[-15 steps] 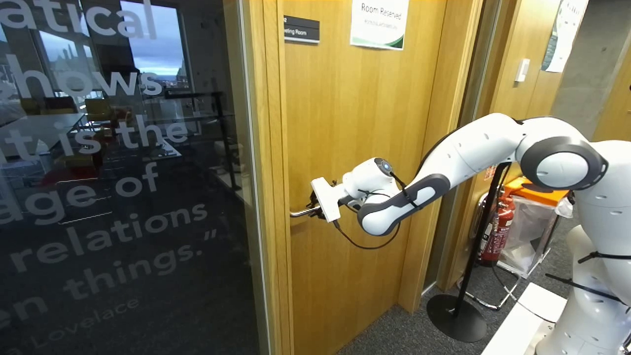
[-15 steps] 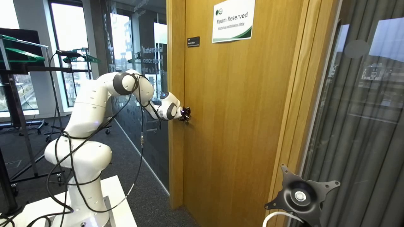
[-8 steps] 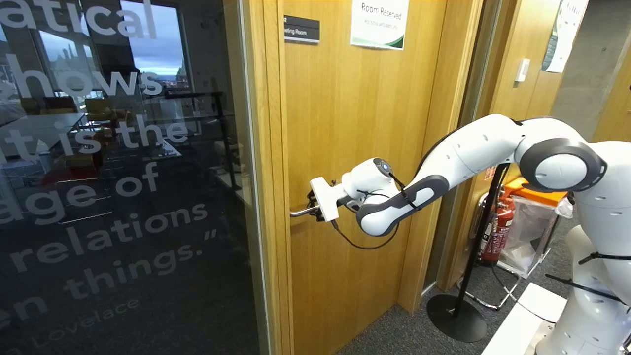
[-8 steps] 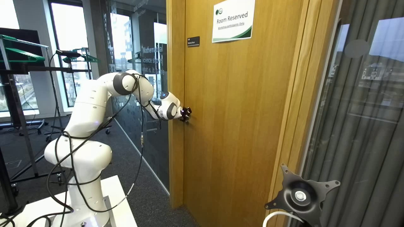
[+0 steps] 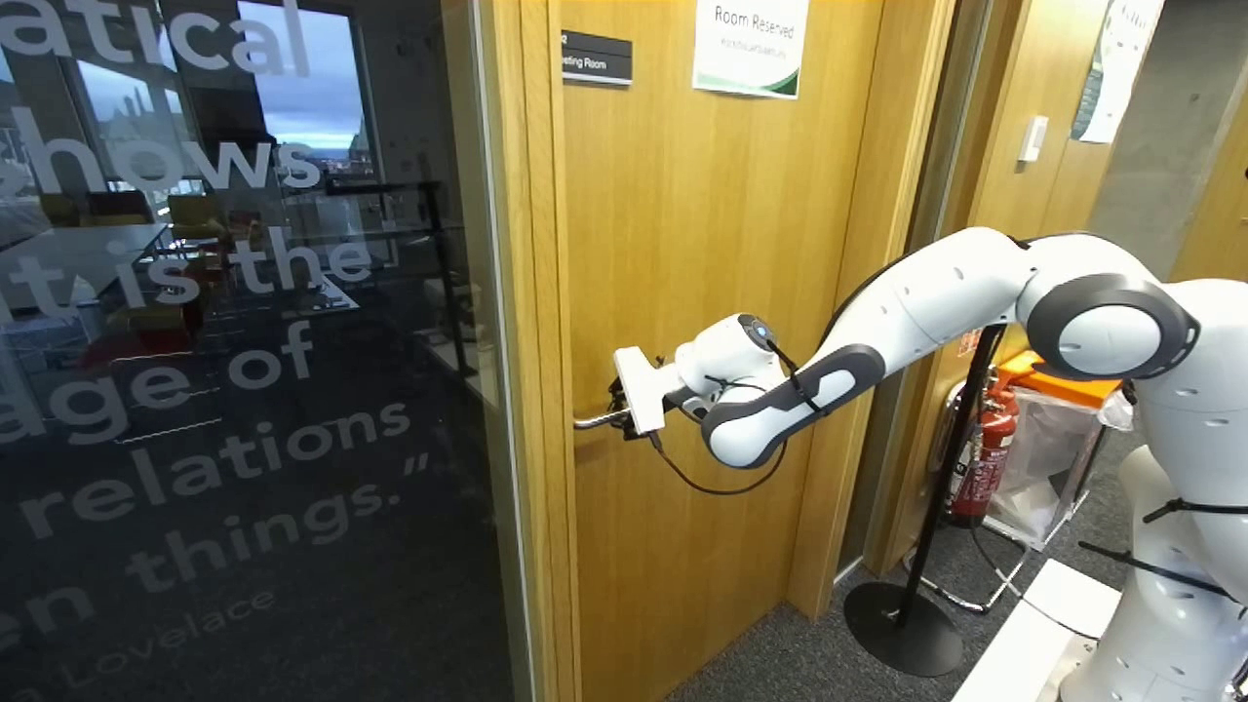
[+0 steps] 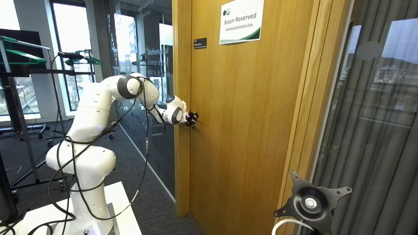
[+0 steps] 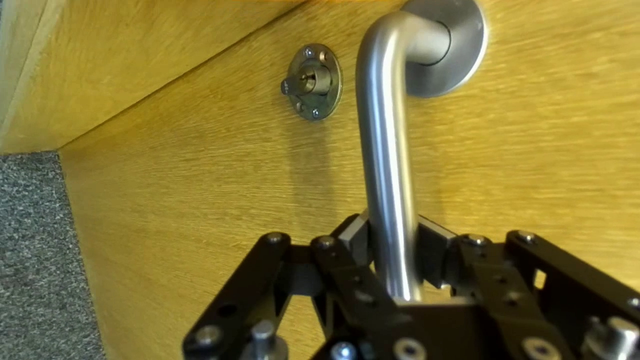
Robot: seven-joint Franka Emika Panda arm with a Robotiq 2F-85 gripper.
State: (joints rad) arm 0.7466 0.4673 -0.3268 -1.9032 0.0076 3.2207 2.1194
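A silver lever door handle (image 7: 387,150) stands out from a light wooden door (image 7: 200,200) in the wrist view. My gripper (image 7: 392,245) has one black finger on each side of the handle's bar, and both pads appear to touch it. In an exterior view the handle's curved end (image 5: 593,422) shows beside my gripper (image 5: 624,405), at the left edge of the door (image 5: 721,234). In an exterior view the black gripper (image 6: 192,118) lies close against the door (image 6: 245,114), and the handle is mostly hidden. The door looks closed.
A round lock (image 7: 315,82) with a small turn knob sits beside the handle. A door frame (image 5: 531,292) and glass wall (image 5: 292,546) adjoin the door. A black stand (image 5: 904,629), fire extinguisher (image 5: 994,453) and orange-topped bin (image 5: 1063,385) are near the arm. A black bracket (image 6: 310,202) stands in front.
The white block on the wrist has tilted slightly and shifted a little left, and the forearm has dipped very slightly. The handle and door show no visible movement.
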